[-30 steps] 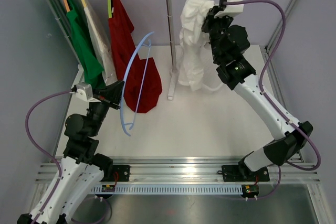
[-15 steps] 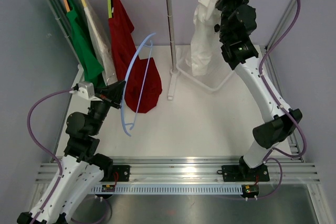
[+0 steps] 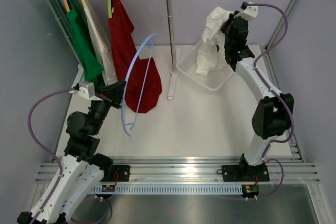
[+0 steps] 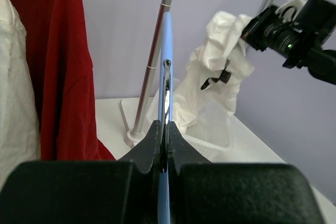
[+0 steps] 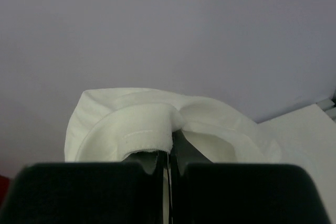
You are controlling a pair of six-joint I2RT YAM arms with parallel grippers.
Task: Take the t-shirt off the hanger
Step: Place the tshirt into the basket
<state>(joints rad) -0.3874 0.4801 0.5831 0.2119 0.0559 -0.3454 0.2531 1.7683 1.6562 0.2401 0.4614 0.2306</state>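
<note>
The left tool [image 4: 164, 132] is shut tight on the bare blue hanger [image 4: 166, 35]. The right tool [image 5: 169, 153] pinches the white t-shirt [image 3: 209, 51], which hangs over the white basket [image 3: 222, 80]. The shirt looks off now. Next, I think, lower it and let go.

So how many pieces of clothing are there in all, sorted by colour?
Green garment: 1
Cream garment: 1
Red garment: 1
White t-shirt: 1
Total: 4
</note>
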